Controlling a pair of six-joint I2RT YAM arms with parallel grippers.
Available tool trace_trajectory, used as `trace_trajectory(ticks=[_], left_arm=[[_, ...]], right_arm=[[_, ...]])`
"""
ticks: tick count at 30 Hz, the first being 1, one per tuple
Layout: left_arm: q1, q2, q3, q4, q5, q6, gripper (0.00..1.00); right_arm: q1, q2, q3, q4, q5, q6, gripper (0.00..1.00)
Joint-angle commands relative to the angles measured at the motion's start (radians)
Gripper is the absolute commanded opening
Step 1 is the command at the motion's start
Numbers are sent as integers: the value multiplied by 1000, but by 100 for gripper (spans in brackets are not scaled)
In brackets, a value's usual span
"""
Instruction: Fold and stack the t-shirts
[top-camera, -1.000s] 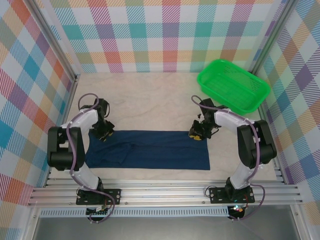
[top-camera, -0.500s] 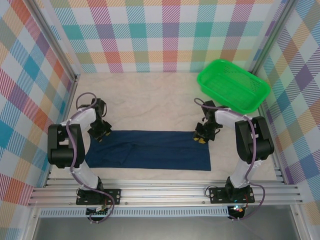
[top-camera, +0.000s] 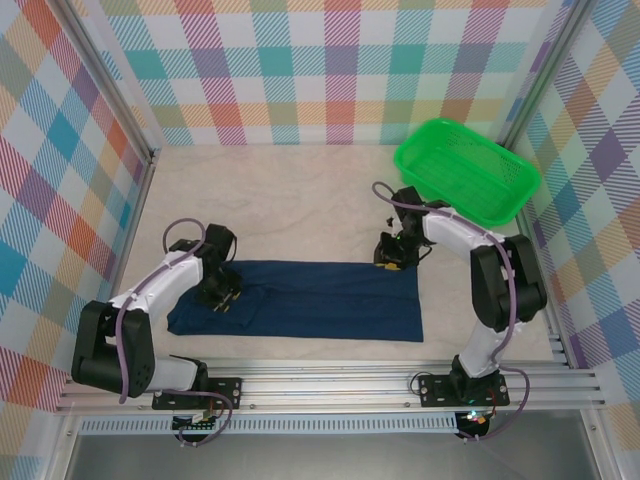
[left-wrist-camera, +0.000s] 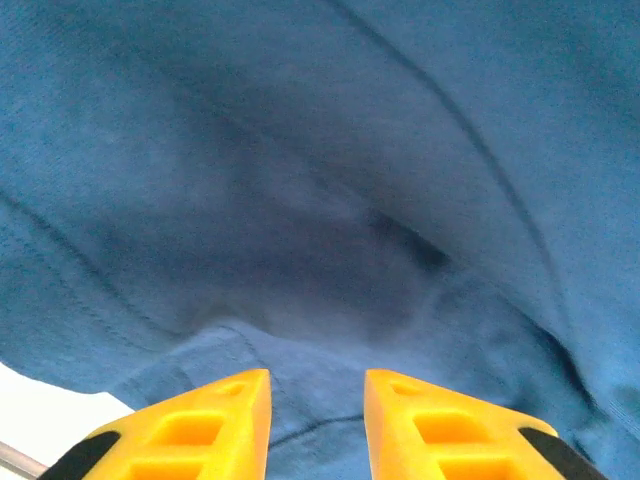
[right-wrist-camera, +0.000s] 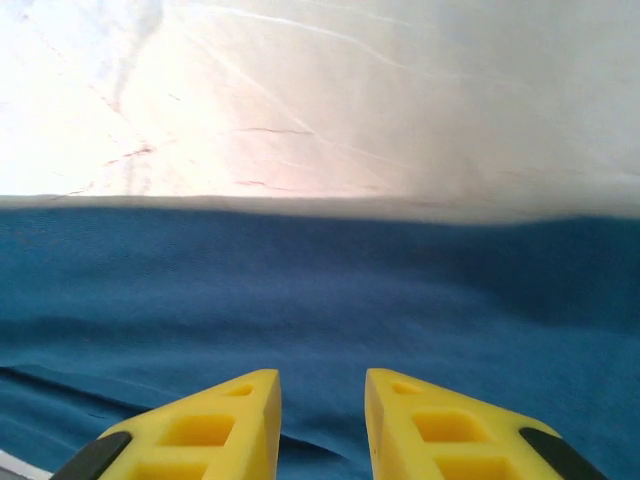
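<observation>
The dark navy t-shirt (top-camera: 320, 300) lies as a long flat strip across the near part of the table, and no print shows on it. My left gripper (top-camera: 222, 297) is low over its left end, jaws open, with rumpled cloth and a seam (left-wrist-camera: 300, 200) under the yellow fingers (left-wrist-camera: 210, 420). My right gripper (top-camera: 392, 256) hovers at the strip's far right corner, only partly open. Its wrist view shows the shirt's far edge (right-wrist-camera: 320, 290) against the white table cover, just ahead of its fingertips (right-wrist-camera: 322, 385).
A green plastic basket (top-camera: 468, 170) stands at the back right, beyond the right arm. The white table cover (top-camera: 300, 200) stretches behind the shirt. Aluminium rails (top-camera: 320, 385) run along the near edge, and checked walls enclose the cell.
My left gripper has come from the shirt's far left corner toward the near side and onto the cloth, and that corner now looks drawn in. The right gripper has shifted slightly back and left.
</observation>
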Motion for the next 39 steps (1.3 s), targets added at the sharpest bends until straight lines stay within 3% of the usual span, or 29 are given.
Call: trace_trajectory(ticks=[1,6,15,19,23,27,30,39], left_arm=[[-5,55,6,88,29,-88,32],[-57,125,7,114,67,-108,31],[-188,22,-99,92,47,-202,29],[-217,33,-153,186,132,-235,27],[-228,35,-120,154,150,-222,26],[-228,-73,-41,16,20,-247,30],[-224,-93,-25,-13,-9,-279,31],[-180,107,-27,85,0,-249,30]], right_arm=[[5,64,38,-24,-37,-26,29],[5,119,52,-51,-2,-10,28],[5,118,27,-36,0,40,28],[5,115,26,-35,-3,38,28],[5,85,21,-26,-8,29,28],[4,45,10,-16,-4,12,28],[5,46,7,-26,-5,3,28],[-3,108,11,-90,35,35,24]])
